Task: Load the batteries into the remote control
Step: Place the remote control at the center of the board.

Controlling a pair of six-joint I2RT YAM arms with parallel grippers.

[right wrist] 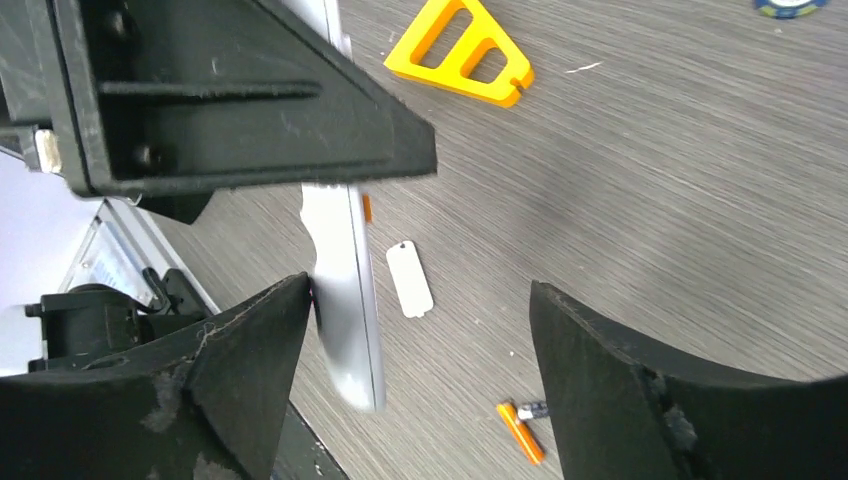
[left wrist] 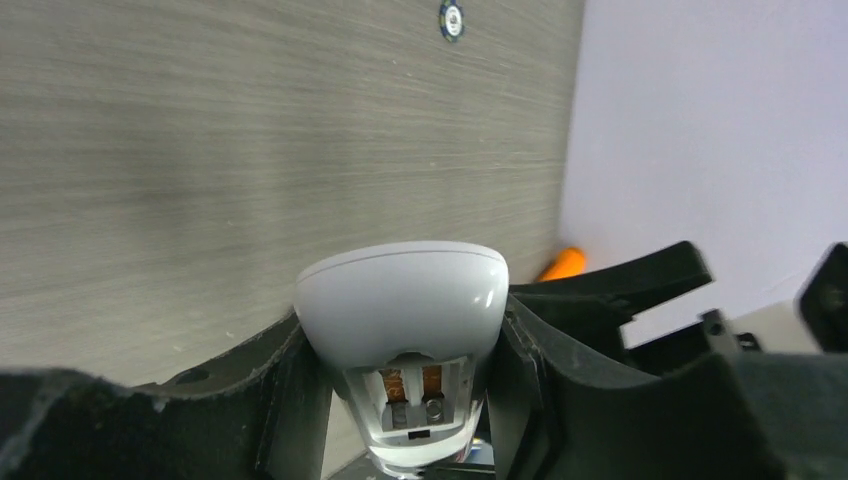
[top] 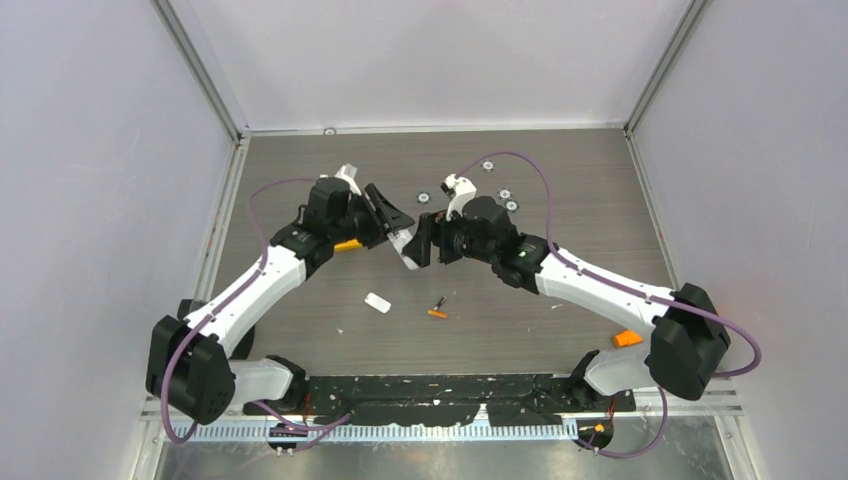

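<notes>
The white remote control is clamped between my left gripper's fingers, held above the table. Its open battery bay with two springs faces the left wrist camera and looks empty. In the top view the left gripper and right gripper meet at the remote. My right gripper is open, and the remote lies against its left finger. The orange battery and the dark battery lie together on the table, also visible in the top view.
A small white tab lies left of the batteries, also in the right wrist view. A flat orange triangle lies under the left arm. An orange stick sits by the right arm's base. Poker chips dot the far table.
</notes>
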